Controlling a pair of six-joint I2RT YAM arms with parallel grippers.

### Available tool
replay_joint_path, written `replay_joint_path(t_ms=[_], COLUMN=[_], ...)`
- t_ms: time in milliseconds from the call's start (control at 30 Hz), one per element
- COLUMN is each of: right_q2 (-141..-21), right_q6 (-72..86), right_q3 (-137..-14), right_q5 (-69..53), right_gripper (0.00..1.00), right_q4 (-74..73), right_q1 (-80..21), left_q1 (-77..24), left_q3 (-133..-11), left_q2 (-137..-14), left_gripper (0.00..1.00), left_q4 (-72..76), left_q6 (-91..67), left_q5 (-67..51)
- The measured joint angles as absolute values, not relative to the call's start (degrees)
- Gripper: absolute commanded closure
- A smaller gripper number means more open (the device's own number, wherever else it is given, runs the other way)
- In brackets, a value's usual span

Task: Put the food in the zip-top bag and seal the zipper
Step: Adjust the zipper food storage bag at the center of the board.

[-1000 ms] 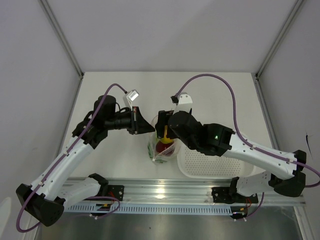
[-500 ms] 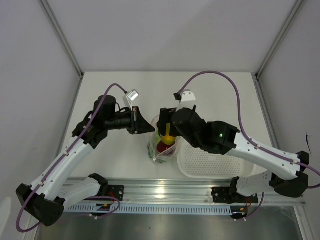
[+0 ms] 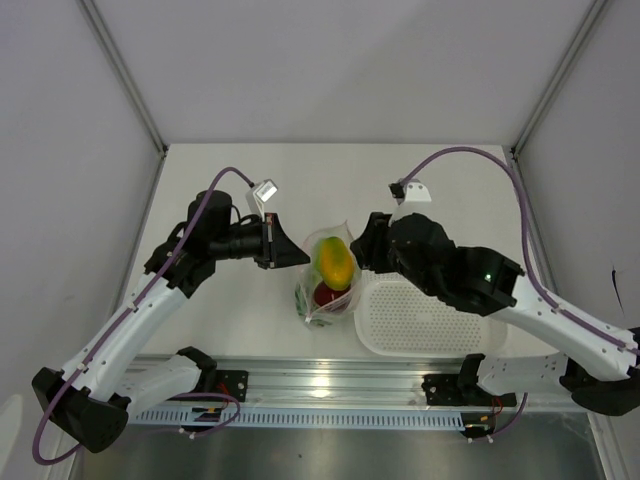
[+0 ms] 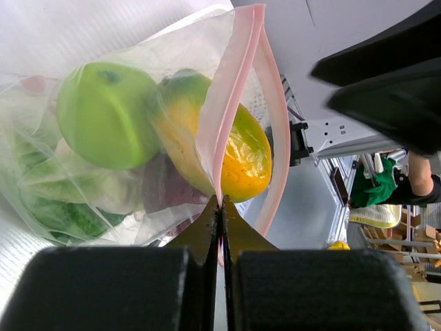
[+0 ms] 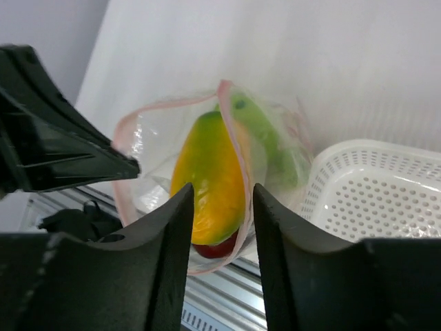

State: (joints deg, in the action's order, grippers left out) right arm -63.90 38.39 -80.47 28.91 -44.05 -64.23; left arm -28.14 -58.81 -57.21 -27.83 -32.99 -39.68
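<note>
The left gripper (image 4: 220, 205) pinches the zipper (image 4: 224, 96) of the zip-top bag (image 4: 103, 179); the right gripper (image 5: 222, 194) hangs beside it, fingers apart, holding nothing

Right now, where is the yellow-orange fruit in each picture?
Top view: the yellow-orange fruit is in the middle, between the two arms.
Left wrist view: the fruit is right of centre, beside the green apple.
Right wrist view: the fruit is in the centre, framed by the right hand.
Shared landmark: the zip-top bag holding it, its pink zipper pinched by the left hand.
</note>
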Motion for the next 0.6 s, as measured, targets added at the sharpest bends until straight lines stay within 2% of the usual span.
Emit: replay_joint_path(t_ms=[133,167,333,367,433,467,533,600], right_q2=[-67.37,-68.29,-71.11,-71.4,-71.64,-71.64,-71.64,-71.64], right_q6=[39.03,39.03,39.03,39.05,39.16,39.2,39.27,39.51], right_q3=[-78.56,-78.41,-77.91,-77.78,-77.36,-77.1,-76.38,-75.72], right_q5=[26.5,26.2,24.97,24.86,24.38,24.21,23.66,23.03], right_gripper=[0.63,0.67,0.73,0.78,0.8,0.9,0.99,1.0], right_q4=[-44.73,-45.01,-45.6,-45.67,-45.67,-45.67,-45.67,-45.67], right_q1=[-63.16,-63.07,-62.74,-62.7,-62.61,-62.61,-62.54,-62.52], left_q1=[-28.14,-28.14,-28.14,-28.14,-28.14,-28.14,-28.14,-28.14], left_q3=[-58.81,-58.81,-58.81,-58.81,-58.81,-58.81,-58.81,-58.81], left_q2=[-57.21,-57.21,-57.19,-57.19,-57.19,-57.19,-57.19,-57.19], left_gripper=[0.99,0.99,0.99,0.99,0.99,0.99,0.99,0.99], left_q4=[-27.83,-27.83,-27.92,-27.92,-27.94,-27.94,-27.94,-27.94], left_q6=[-32.99,-32.99,-32.99,-32.99,-32.99,-32.99,-32.99,-32.97], left_q5=[-39.68,-39.68,-39.68,-39.68,-39.68,-39.68,-39.68,-39.68])
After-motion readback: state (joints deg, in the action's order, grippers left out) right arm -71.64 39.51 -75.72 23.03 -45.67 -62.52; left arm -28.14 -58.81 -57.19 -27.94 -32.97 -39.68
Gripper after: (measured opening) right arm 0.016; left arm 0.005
